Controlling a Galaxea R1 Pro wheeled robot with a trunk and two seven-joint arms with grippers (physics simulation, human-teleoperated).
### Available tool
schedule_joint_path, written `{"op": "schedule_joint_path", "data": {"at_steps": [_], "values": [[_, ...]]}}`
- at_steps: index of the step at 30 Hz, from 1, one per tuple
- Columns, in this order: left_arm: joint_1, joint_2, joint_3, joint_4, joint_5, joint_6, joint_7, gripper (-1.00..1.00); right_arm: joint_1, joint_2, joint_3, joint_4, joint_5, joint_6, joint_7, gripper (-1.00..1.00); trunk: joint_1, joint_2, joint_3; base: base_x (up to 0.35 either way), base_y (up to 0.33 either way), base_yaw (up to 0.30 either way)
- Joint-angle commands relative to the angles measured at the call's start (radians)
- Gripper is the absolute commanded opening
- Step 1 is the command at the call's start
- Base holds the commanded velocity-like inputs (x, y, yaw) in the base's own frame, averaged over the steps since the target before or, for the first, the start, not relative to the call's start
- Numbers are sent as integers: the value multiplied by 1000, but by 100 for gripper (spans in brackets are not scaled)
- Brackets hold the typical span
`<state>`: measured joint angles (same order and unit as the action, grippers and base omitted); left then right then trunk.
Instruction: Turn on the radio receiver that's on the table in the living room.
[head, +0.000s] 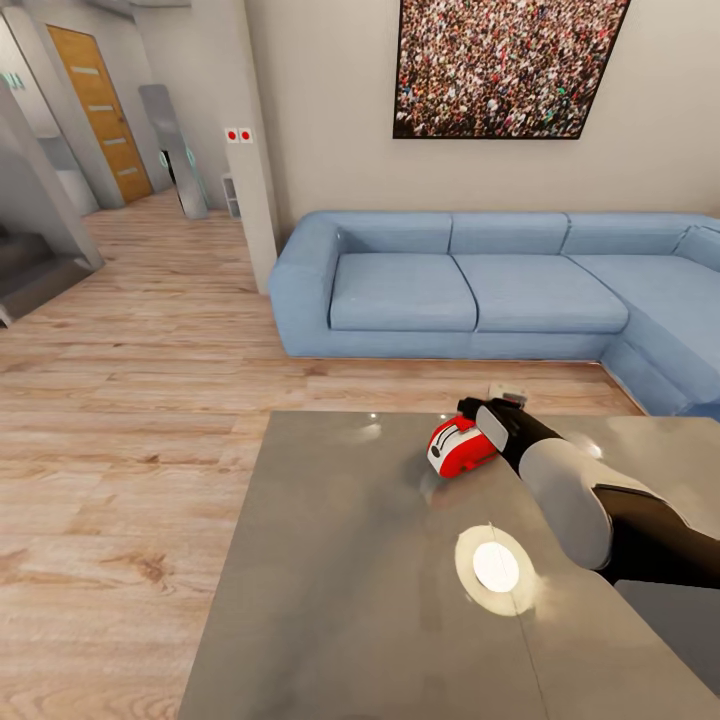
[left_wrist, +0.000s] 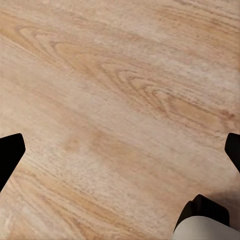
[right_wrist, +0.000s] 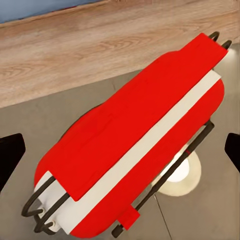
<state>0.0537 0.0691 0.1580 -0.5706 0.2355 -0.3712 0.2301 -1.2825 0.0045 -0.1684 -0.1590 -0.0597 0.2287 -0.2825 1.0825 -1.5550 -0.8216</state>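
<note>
Stretching across the living room, a blue sofa backs the grey worktop, where the red radio lies near the far edge. Reaching for its switch, I judge, the right claw hangs directly over it, spread wide and grasping nothing. Over bare floor, the left claw also gapes, idle.
</note>
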Motion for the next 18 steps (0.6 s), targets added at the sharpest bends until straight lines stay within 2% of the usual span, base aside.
{"op": "schedule_joint_path", "data": {"at_steps": [1,8,10,14,18], "values": [[0,0,0,0,0,0,0,100,0,0,0,-1,1,-1,0,100,0,0,0,0,0,0],[0,0,0,0,-1,0,0,100,0,0,2,0,3,-31,5,100,0,0,0,0,0,0],[0,0,0,0,-1,0,1,100,0,0,2,1,3,-31,29,100,0,0,0,0,0,0],[0,0,0,0,-1,0,1,100,0,-1,3,3,9,-34,129,100,0,0,0,0,0,0],[0,0,0,0,-1,0,1,100,0,-1,4,4,10,-32,152,100,0,0,0,0,0,0]]}}
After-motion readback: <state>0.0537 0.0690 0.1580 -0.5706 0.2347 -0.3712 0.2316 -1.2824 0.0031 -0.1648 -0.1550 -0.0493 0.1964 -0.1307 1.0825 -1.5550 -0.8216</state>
